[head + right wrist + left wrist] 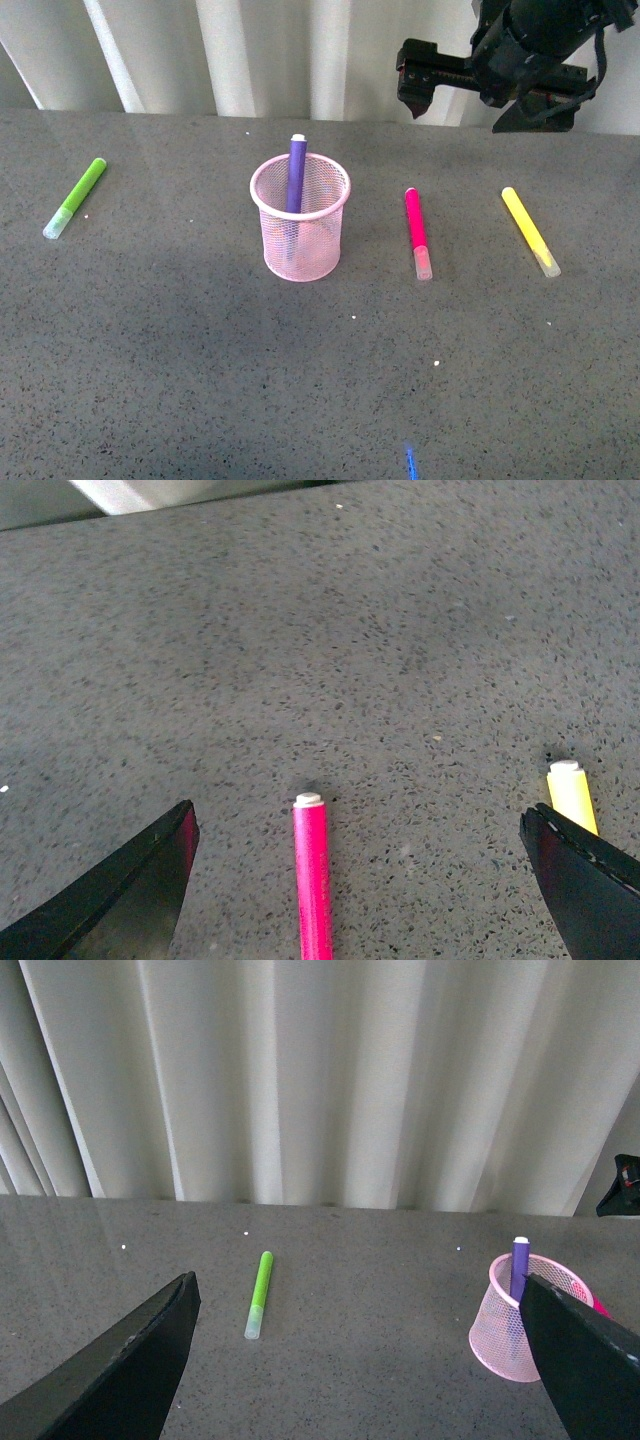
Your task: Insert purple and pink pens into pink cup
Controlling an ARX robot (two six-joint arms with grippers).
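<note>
Eyes on the pink cup [322,250], standing upright on the grey table [200,380]. The purple pen [296,170] is already in it, leaning toward the cup's far rim, and its white end pokes up above the rim. One in, one to go!

The pink pen [415,225] lies flat on the table to the right of the cup, near it but not touching. Its clear cap points toward the robot. Further right of the cup, beyond the pink pen, lies the yellow marker [528,230], angled, with its clear cap also at the near end. Well off to the cup's left lies the green marker [78,195], on its own.

The right tool [357,818] hangs in the air, beyond the cup and to its right. Its jaws are spread wide and it holds nothing. In its wrist view the pink pen's far end sits on the table between the two dark fingers [130,900], and the yellow marker's end shows just beside the other finger.

The left tool [357,1285] is out on the cup's left side, jaws just as wide, nothing in its grasp. It looks across the table at the green marker, the cup and the pale curtain [300,1080] behind the table.
</note>
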